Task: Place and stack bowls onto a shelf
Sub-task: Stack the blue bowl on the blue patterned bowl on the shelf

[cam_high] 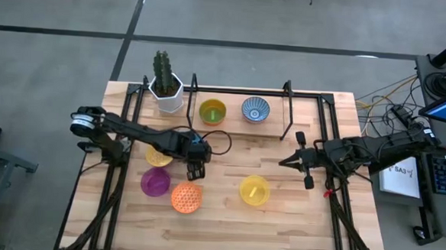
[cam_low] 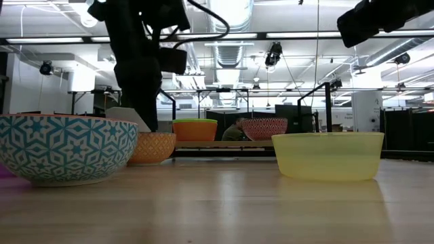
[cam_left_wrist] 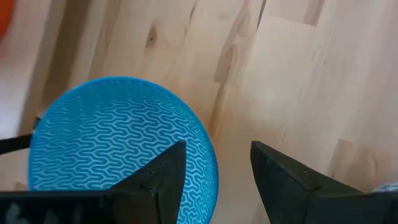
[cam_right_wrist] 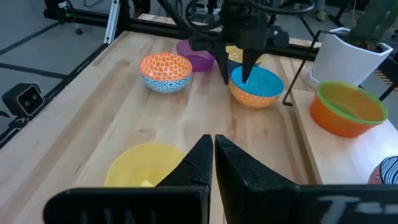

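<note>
Overhead view first: a pale wood-plank counter [cam_high: 226, 217] framed by black rods, standing on a grey floor. No brand or writing can be read on the bowls; a white sheet beside the right edge bears marks too small to make out. At the far edge stand a white cactus pot [cam_high: 167, 94] and the shelf [cam_high: 234, 124], carrying a green-rimmed bowl [cam_high: 212, 111] and a blue-white patterned bowl [cam_high: 255, 109]. Toward the near left corner lie a purple bowl [cam_high: 156, 181] and an orange patterned bowl [cam_high: 186, 197]; a yellow bowl [cam_high: 255, 190] sits nearer the middle. The left arm stretches across from the left edge, its left claw [cam_high: 195, 169] pointing down just above those bowls. The right arm reaches in from the right edge, right claw [cam_high: 300, 161] over bare wood.

Table-height view: a teal star-patterned bowl [cam_low: 66, 148] close by, the yellow bowl on the right, an open industrial room with ceiling lights behind.

Left wrist view: narrowly parted fingers [cam_left_wrist: 158, 177] straddle the rim of a blue wave-patterned bowl [cam_left_wrist: 112, 137], not pinching it.

Right wrist view: fingers [cam_right_wrist: 198, 163] almost together, holding nothing, above bare wood beside the yellow bowl.
</note>
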You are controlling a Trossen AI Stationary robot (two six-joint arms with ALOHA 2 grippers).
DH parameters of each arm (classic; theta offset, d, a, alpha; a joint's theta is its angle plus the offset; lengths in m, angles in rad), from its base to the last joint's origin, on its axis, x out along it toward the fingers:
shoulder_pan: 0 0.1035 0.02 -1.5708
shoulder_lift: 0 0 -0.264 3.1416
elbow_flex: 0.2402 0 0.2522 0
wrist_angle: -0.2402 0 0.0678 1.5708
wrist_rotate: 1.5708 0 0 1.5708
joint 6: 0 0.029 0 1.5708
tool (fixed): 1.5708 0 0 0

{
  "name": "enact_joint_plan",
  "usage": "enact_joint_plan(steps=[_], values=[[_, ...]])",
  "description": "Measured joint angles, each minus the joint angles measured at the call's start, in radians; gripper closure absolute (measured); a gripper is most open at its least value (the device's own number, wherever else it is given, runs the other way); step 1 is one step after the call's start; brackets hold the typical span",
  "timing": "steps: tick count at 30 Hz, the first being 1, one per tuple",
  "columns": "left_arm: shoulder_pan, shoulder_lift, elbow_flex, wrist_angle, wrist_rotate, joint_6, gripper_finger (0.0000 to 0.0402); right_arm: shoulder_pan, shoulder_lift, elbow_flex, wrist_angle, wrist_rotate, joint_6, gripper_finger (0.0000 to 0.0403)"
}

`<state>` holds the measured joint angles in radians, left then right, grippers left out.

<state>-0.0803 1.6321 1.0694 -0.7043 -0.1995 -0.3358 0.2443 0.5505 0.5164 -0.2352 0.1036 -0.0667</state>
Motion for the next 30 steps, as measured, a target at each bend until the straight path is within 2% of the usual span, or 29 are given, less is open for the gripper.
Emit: enact_joint_plan(steps=[6,11,19,23,30], values=[[0.000,0.003,-0.065,0.109,0.000,-0.056,0.0256,0.000,0.000,-0.009,-0.001,0.000,-0.004,0.0394],[0.000,0.003,-0.107,0.128,-0.025,-0.117,0.0288,0.000,0.000,-0.011,-0.001,0.000,-0.004,0.0394],[-0.006,0.003,-0.119,0.129,-0.027,-0.142,0.0390,0.000,0.000,-0.011,-0.001,0.000,-0.012,0.0394],[-0.012,0.003,-0.098,0.126,-0.029,-0.153,0.0393,0.000,0.000,-0.011,0.000,0.000,-0.012,0.0394],[-0.050,0.003,0.047,0.096,-0.015,-0.090,0.0398,0.000,0.000,-0.011,0.000,0.000,-0.013,0.0394]])
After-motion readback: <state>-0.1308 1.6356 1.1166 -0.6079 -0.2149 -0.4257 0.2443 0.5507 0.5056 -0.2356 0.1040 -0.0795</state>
